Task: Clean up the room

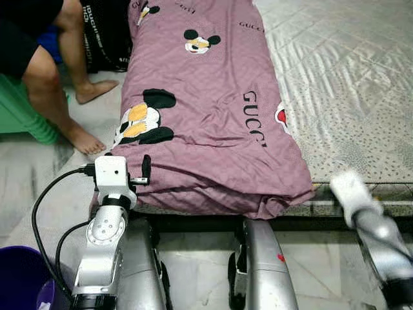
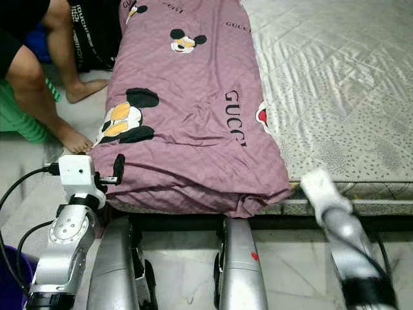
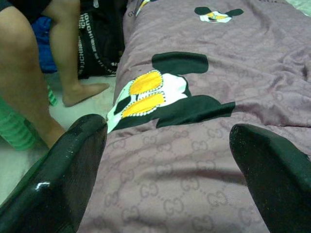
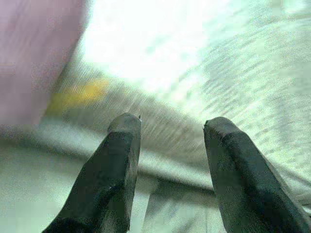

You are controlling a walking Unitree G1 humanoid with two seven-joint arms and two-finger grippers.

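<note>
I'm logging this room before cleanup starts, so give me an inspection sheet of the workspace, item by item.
Surface: grey quilted mattress, bare on the robot's right side.
Job's things: folded mauve cartoon-print blanket lying lengthwise along the mattress's left part.
Clutter: black printed bag on the floor beside the bed; purple bucket by the robot's left.
Grippers: left pincer open over the blanket's near corner; right pincer open, blurred, at the mattress edge.
Cables: black cables looping from the left wrist.
Surroundings: a seated person's bare legs; pale marble floor.
</note>
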